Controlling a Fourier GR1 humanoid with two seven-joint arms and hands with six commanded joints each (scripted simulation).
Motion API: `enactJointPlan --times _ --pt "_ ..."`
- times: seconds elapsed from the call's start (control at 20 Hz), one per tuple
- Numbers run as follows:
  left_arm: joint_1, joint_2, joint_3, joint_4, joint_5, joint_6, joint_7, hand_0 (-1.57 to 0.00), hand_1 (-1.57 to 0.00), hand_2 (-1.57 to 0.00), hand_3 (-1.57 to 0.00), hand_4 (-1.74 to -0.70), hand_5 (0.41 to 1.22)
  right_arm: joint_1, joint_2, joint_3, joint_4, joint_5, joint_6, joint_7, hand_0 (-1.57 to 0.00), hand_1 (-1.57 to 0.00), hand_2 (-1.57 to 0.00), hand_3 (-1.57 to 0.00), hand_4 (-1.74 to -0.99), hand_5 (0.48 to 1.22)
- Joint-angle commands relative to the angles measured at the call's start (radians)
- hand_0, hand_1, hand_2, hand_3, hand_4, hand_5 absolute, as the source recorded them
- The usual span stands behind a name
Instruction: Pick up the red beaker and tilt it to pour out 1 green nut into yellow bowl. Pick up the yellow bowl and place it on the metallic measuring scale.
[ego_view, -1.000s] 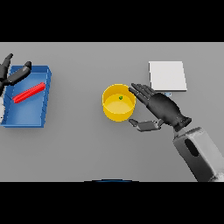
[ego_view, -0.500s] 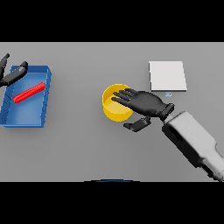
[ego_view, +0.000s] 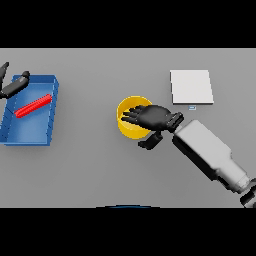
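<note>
The yellow bowl (ego_view: 131, 125) is sitting at mid-table and is being covered by the right hand (ego_view: 152, 117), its fingers spread wide over the rim and its thumb hanging outside the near wall. For a firm lift, the rim should be pinched before the bowl is carried to the metallic scale (ego_view: 191, 86). The left hand (ego_view: 14, 85) is idling by the blue tray (ego_view: 27, 137), its grip impossible to tell.
</note>
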Motion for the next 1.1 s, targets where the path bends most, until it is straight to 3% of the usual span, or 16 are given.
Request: enactJointPlan --times 0.0,0.15,0.3,0.35,0.4,0.45,0.6,0.8,1.05 --pt "-0.003 -0.002 -0.003 -0.003 -0.001 -0.001 0.0 0.0 0.0 0.0 0.0 -0.8 0.703 -0.011 0.001 -0.001 0.011 0.0 0.005 0.002 0.0 0.0 0.0 0.0 -1.184 0.676" --pt "0.004 -0.006 -0.013 -0.017 -0.008 0.003 0.015 0.0 0.0 0.0 0.0 -0.79 0.711 -0.018 0.015 0.002 0.035 -0.003 0.022 0.013 0.0 0.0 0.0 -0.02 -1.195 0.708" --pt "0.003 -0.001 -0.011 -0.02 -0.007 0.0 0.014 0.0 0.0 0.0 0.0 -0.79 0.712 -0.035 0.022 0.002 0.063 0.003 0.016 0.016 -0.05 -0.06 -0.09 -0.13 -1.261 0.809" --pt "-0.004 0.0 -0.006 -0.011 -0.002 -0.005 0.015 0.0 0.0 0.0 0.0 -0.79 0.711 -0.03 0.024 0.007 0.068 0.003 0.011 -0.006 -0.19 -0.18 -0.19 -0.21 -1.309 0.891" --pt "-0.001 0.003 -0.008 -0.005 -0.005 -0.009 0.008 0.0 0.0 0.0 0.0 -0.79 0.71 -0.026 0.024 0.011 0.072 0.006 0.0 -0.027 -0.45 -0.41 -0.35 -0.32 -1.363 0.957" --pt "0.01 0.002 -0.009 -0.015 -0.004 -0.007 0.005 0.0 0.0 0.0 0.0 -0.79 0.71 -0.031 0.02 0.008 0.074 0.004 -0.001 -0.047 -0.68 -0.64 -0.59 -0.57 -1.435 1.01" --pt "-0.001 0.001 -0.005 -0.002 -0.002 -0.007 0.001 0.0 0.0 0.0 0.0 -0.79 0.707 -0.026 0.012 0.011 0.047 -0.001 0.017 -0.024 -1.11 -1.09 -1.07 -0.88 -1.578 1.113" --pt "0.009 0.002 -0.013 -0.014 -0.012 -0.002 0.0 0.0 0.0 0.0 0.0 -0.78 0.71 -0.032 0.001 0.01 0.031 -0.019 0.063 -0.004 -1.38 -1.38 -1.29 -1.11 -1.674 1.177" --pt "-0.001 0.004 -0.009 -0.005 -0.008 -0.007 -0.003 0.0 0.0 0.0 0.0 -0.78 0.703 -0.036 -0.013 0.0 0.0 -0.038 0.071 -0.003 -1.51 -1.51 -1.39 -1.2 -1.719 1.207"
